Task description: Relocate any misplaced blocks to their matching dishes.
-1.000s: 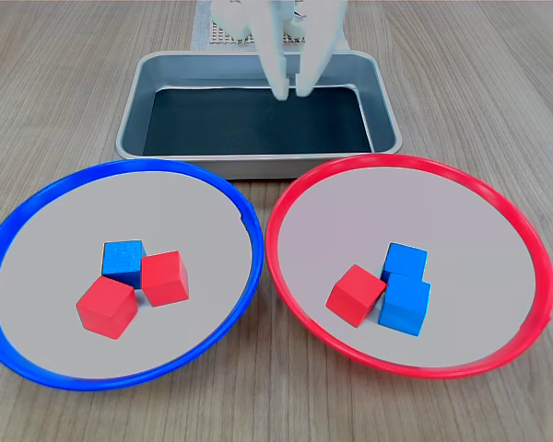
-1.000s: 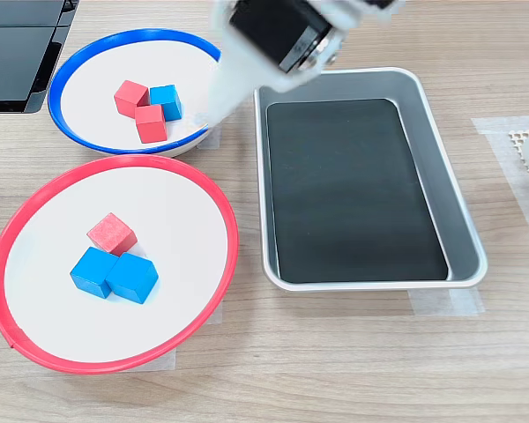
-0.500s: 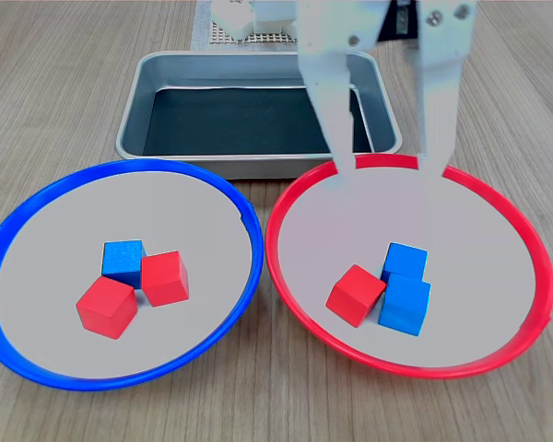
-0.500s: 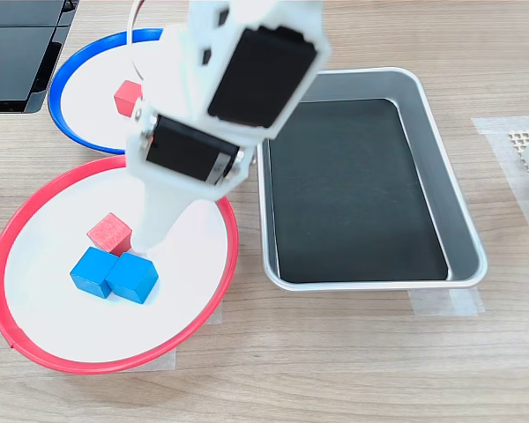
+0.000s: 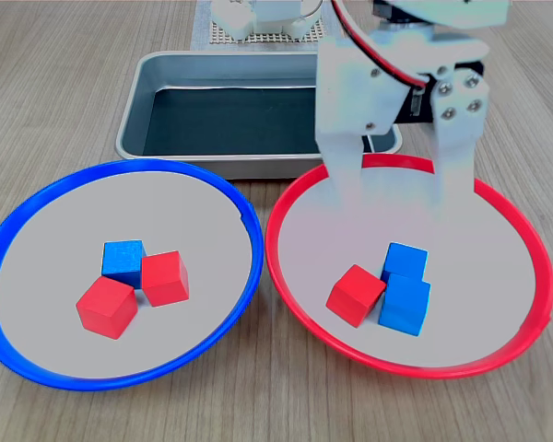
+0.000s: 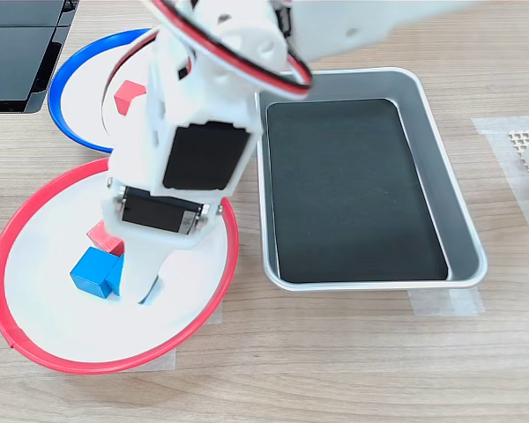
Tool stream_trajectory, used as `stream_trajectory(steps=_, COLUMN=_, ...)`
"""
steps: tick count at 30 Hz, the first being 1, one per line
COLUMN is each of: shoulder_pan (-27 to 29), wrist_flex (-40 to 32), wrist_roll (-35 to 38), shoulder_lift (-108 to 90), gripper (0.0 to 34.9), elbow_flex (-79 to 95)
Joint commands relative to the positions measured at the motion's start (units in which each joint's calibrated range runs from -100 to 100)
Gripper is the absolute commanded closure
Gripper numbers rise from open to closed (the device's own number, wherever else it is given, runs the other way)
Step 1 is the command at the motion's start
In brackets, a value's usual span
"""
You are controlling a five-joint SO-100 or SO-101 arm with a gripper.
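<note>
Two blue blocks (image 5: 405, 284) and one red block (image 5: 356, 294) clustered in the red-rimmed dish (image 5: 525, 235), just below and between the fingers (image 5: 401, 198) in the first exterior view, the red one nearer the finger on that view's left. Fingers spread wide, holding nothing, tips hanging over the dish's grey inside, apart from the blocks. Well off toward the first exterior view's left of the fingers, the blue-rimmed dish (image 5: 18, 226) with one blue block (image 5: 123, 261) and two red blocks (image 5: 134, 290). Behind the fingers, a metal tray (image 5: 166, 69) on the wooden table (image 5: 55, 83).
</note>
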Motion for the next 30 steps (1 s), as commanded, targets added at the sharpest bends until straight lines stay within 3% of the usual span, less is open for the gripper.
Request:
stream_trajectory(steps=1, shoulder_pan=-0.6, wrist_flex=0.2, wrist_roll=-0.2, shoulder_lift=1.0, gripper=15.7, elbow_flex=-4.6)
stream_trajectory(steps=19, shoulder_pan=-0.1, wrist_flex=-0.6, wrist_roll=-0.8, shoulder_lift=8.7, gripper=15.8, elbow_flex=-11.8)
stream_trajectory(steps=22, shoulder_pan=0.3, wrist_flex=-0.6, wrist_roll=-0.2, shoulder_lift=9.1, gripper=17.2, elbow_flex=-12.1)
stream_trajectory(steps=25, shoulder_pan=0.5, wrist_flex=-0.2, wrist_roll=0.7, shoulder_lift=9.2, gripper=21.4, elbow_flex=-11.7)
stream_trajectory(steps=30, shoulder_pan=0.2, wrist_flex=1.2, wrist_roll=2.9, shoulder_lift=9.0, gripper=34.6, elbow_flex=-11.3)
